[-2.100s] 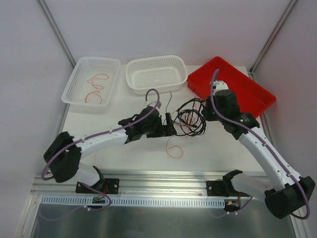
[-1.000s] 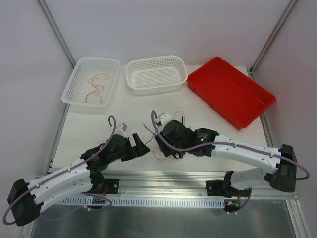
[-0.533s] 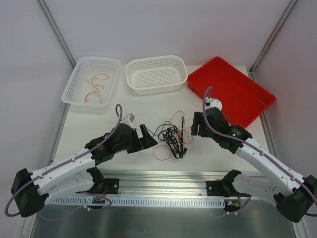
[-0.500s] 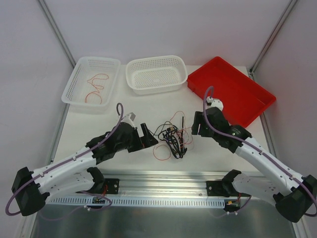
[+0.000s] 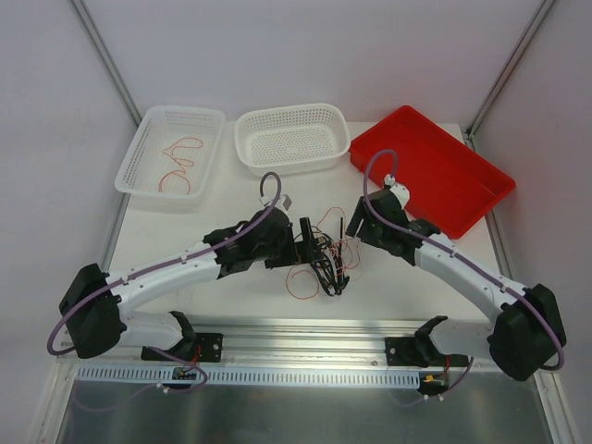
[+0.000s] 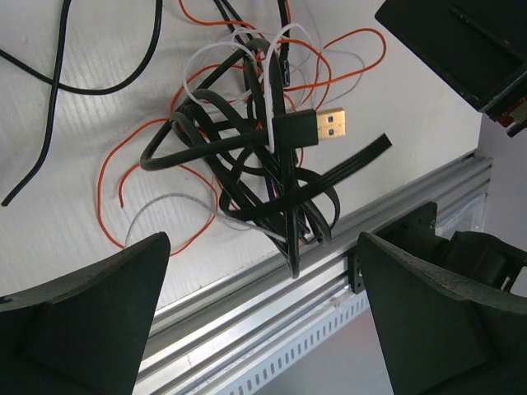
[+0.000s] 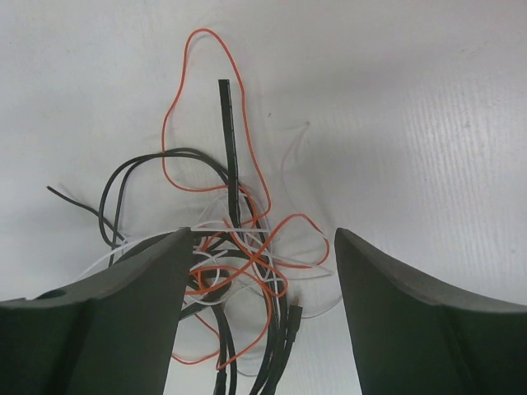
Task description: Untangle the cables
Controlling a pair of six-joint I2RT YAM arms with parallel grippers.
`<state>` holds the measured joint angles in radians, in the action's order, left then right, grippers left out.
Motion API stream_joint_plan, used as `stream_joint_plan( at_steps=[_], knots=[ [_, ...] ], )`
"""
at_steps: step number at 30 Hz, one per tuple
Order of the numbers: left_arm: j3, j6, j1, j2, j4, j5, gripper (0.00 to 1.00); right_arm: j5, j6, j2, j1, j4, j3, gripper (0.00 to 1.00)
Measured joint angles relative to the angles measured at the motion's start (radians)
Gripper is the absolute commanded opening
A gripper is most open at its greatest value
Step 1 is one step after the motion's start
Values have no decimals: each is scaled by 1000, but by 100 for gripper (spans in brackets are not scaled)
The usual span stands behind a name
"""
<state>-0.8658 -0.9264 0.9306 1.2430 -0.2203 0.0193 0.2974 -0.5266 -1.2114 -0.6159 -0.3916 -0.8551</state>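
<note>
The cables [image 5: 326, 254] lie in one tangle of black cords, red-orange wires and white wires near the table's front middle. In the left wrist view the cables [image 6: 263, 156] sit ahead of my open left gripper [image 6: 263, 329], with a gold USB plug [image 6: 329, 125] sticking out to the right. Nothing is between the left fingers [image 6: 82, 329]. My left gripper [image 5: 306, 231] is at the tangle's left edge. My right gripper [image 5: 353, 227] is at its right edge. It hangs open over the cables [image 7: 239, 247], and part of the knot shows between the right gripper's [image 7: 259, 313] fingers.
A white basket [image 5: 129, 176] at the back left holds a loose red-orange wire [image 5: 180, 159]. A second white basket [image 5: 291, 109] stands beside it, and a red tray [image 5: 481, 199] at the back right. An aluminium rail [image 5: 305, 333] runs along the near edge, just below the tangle.
My left arm has swung left and then right again, bringing its gripper back to the tangle's left side. The right gripper has shifted slightly left and toward the table's front, and its jaws have widened.
</note>
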Motion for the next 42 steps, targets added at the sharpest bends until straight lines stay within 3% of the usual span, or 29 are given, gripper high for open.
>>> stream_joint_plan(
  at_steps=[4, 7, 10, 11, 15, 17, 22, 24, 33, 42],
  knots=[
    [-27, 9, 1, 85, 5, 1, 99, -10, -32, -52, 0, 48, 17, 69],
    [-31, 18, 13, 141, 5, 9, 99, -19, -47, -93, 0, 77, 33, 58],
    [-32, 18, 13, 175, 5, 12, 95, -25, -60, -119, 0, 92, 47, 35],
    [-32, 18, 13, 183, 5, 15, 93, -26, -62, -121, 0, 95, 53, 23],
    [-29, 13, 13, 206, 6, 31, 73, -22, -63, -109, 0, 91, 61, 6],
    [-18, 5, 13, 215, 14, 45, 56, -13, -58, -85, 0, 80, 61, 1],
    [32, 1, 13, 240, 14, 72, 21, 28, -17, 20, 0, 0, 43, 1],
    [51, 0, 11, 251, 13, 77, 15, 39, 5, 64, 0, -42, 12, 1],
    [105, 2, -43, 262, 18, 88, 12, 45, 160, 241, 0, -209, -272, 1],
    [158, 31, -204, 231, 37, 86, 11, 66, 372, 279, 1, -348, -695, 1]
  ],
)
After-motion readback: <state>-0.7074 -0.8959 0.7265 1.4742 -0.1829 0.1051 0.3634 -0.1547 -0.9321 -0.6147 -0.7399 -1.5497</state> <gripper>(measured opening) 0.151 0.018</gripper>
